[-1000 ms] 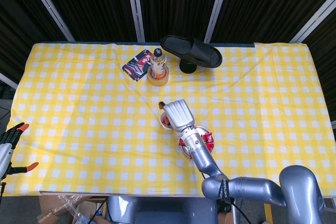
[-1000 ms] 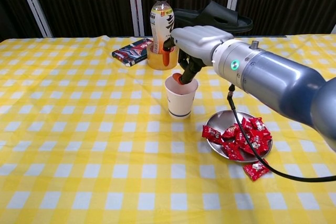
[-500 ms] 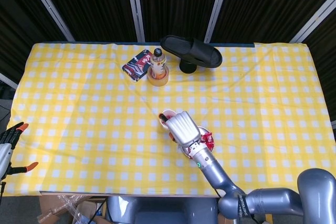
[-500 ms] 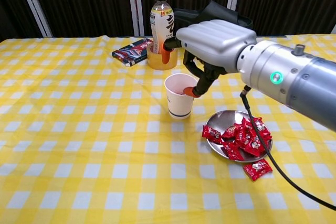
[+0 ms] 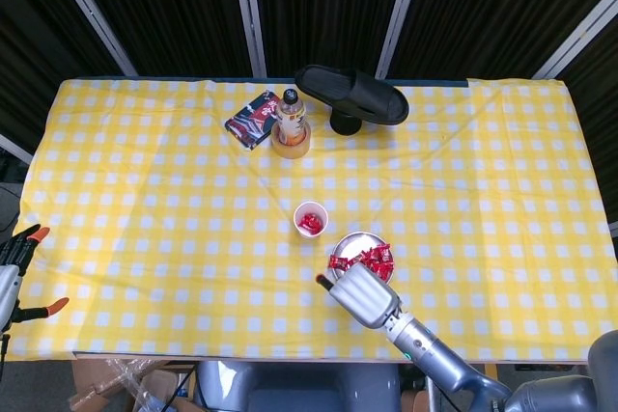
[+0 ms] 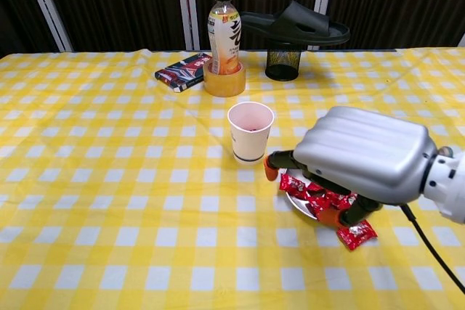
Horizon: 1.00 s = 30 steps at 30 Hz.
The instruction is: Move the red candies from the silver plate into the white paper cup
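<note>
The right hand (image 6: 363, 161) hovers low over the silver plate (image 5: 349, 241) at lower right, fingers (image 6: 272, 166) apart and seemingly empty, though its back hides the palm. The red candies (image 6: 297, 186) lie heaped beneath: light, crinkly, slippery wrappers, best pinched across the middle. The white paper cup (image 6: 250, 131) stands just left.

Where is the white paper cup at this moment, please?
In the head view, the white paper cup stands near the table's middle, just up-left of the silver plate.
</note>
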Tool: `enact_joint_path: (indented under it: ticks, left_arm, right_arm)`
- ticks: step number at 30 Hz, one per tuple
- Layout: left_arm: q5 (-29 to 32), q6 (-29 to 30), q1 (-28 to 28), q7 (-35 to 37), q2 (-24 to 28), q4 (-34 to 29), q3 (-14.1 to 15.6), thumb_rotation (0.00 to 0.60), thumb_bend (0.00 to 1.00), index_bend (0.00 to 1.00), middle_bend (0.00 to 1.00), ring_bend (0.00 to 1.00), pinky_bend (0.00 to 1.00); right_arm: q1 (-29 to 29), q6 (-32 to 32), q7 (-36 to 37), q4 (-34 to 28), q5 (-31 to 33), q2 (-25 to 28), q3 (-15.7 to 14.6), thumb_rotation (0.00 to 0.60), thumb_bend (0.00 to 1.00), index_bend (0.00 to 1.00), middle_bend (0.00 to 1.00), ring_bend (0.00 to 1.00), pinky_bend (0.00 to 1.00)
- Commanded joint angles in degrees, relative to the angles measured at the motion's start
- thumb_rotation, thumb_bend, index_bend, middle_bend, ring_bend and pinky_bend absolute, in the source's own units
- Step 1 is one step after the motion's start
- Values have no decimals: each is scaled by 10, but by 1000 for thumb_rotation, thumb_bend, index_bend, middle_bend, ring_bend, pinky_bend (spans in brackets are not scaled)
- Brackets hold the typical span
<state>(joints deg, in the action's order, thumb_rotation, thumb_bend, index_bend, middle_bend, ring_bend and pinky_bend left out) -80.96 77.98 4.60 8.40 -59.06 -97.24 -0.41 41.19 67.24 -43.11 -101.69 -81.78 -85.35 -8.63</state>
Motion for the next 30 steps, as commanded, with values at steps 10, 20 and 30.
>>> enact_joint_path:
  ticks: [10, 20, 30]
  left_arm:
    - [0, 4, -2, 0, -1, 0, -1, 600, 24, 0, 0, 0, 0]
    - [1, 2, -2, -2, -2, 0, -2, 600, 25, 0, 0, 0, 0]
    - [4, 2, -2, -4, -2, -2, -2, 600, 25, 0, 0, 0, 0]
  right_arm:
    - [-30, -22, -25, 13, 20, -4, 4, 600, 313, 316, 810, 948, 1000]
    - [-41, -39, -25, 13, 25, 19, 7, 600, 315, 339, 810, 948, 1000]
    - [-49, -64, -53, 13, 41, 20, 9, 600, 314, 339, 810, 948, 1000]
